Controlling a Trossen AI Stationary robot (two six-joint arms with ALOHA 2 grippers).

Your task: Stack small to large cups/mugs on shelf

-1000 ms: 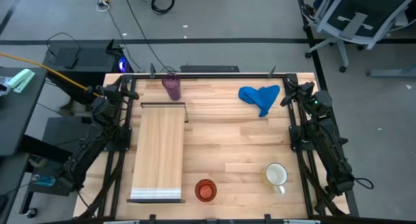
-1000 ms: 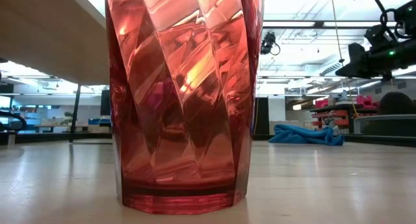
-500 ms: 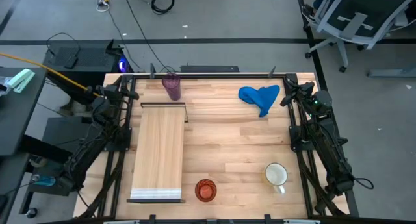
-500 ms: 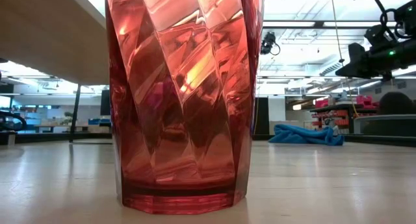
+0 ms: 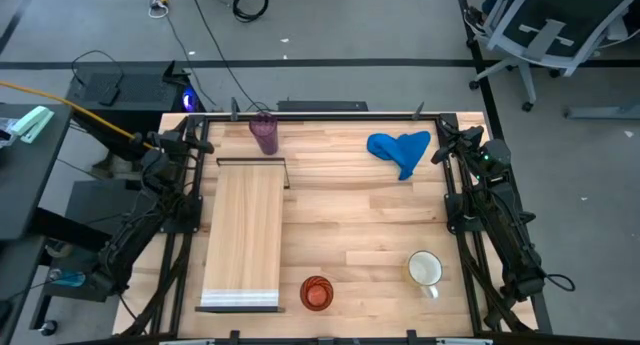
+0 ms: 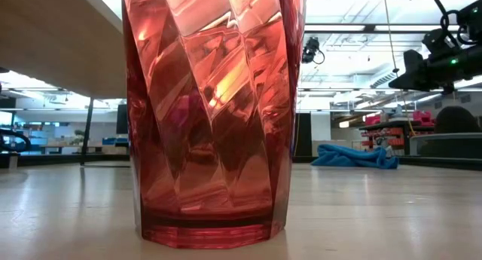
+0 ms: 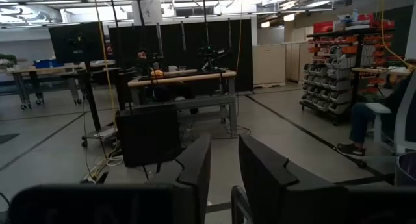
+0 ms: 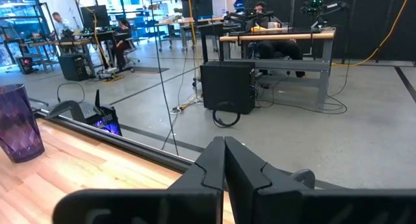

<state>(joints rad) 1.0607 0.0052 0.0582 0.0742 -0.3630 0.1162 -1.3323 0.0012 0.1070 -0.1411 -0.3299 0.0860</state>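
Observation:
The translucent purple tumbler (image 5: 264, 132) stands upright at the table's far edge, left of centre; it also shows in the right wrist view (image 8: 16, 123). The orange-red cup (image 5: 316, 293) stands upright at the near edge and fills the low view (image 6: 215, 117). The white mug (image 5: 425, 270) stands at the near right, its handle toward the near edge. The pale wooden shelf (image 5: 243, 235) runs near to far on the table's left half. My left gripper (image 5: 207, 145) (image 7: 224, 143) hovers at the far left corner, narrowly open and empty. My right gripper (image 5: 437, 153) (image 8: 224, 141) hovers at the far right, shut and empty.
A crumpled blue cloth (image 5: 400, 150) lies at the far right, close to my right gripper; it also shows in the low view (image 6: 354, 156). The shelf's dark metal frame (image 5: 252, 161) is at its far end. The orange-red cup stands between the shelf and the mug.

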